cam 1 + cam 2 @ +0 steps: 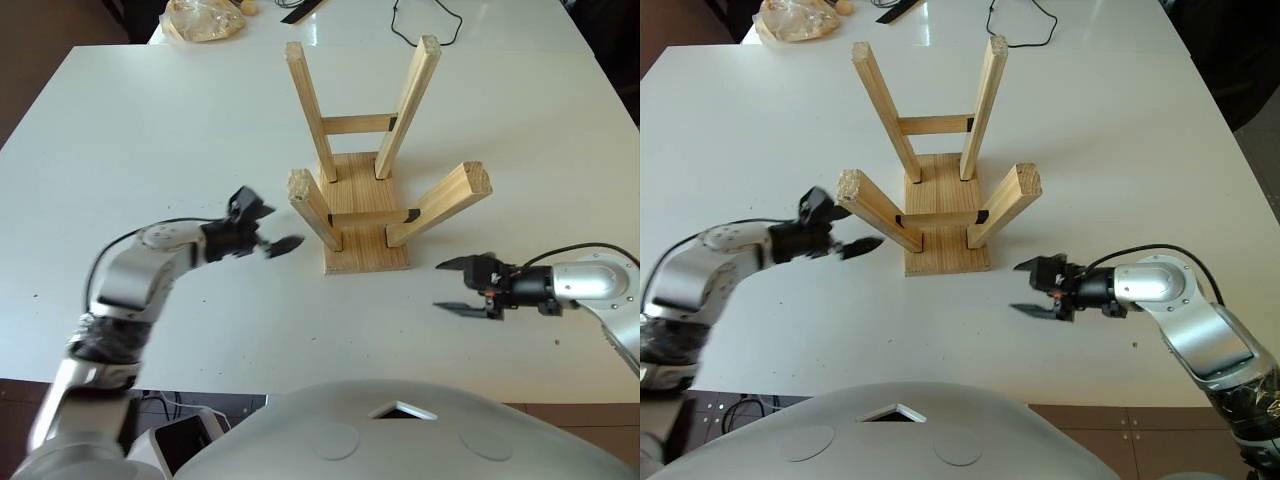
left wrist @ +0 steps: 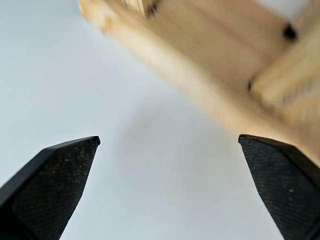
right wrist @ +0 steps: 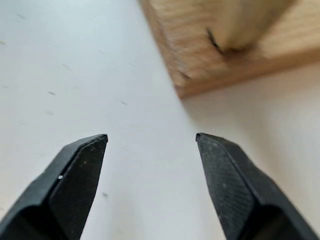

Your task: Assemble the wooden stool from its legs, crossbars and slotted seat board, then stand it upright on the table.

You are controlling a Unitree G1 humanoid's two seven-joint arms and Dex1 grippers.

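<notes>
The wooden stool lies upside down in the middle of the table, its seat board flat on the surface. Several legs point up: the back pair is joined by a crossbar, the front pair by another crossbar. My left gripper hovers open just left of the front left leg, nothing between its fingertips. My right gripper stands open low over the table, right of the board's near corner, holding nothing.
The white table has free room on both sides of the stool. At the far edge sit a crumpled plastic bag, a black cable and a dark flat object.
</notes>
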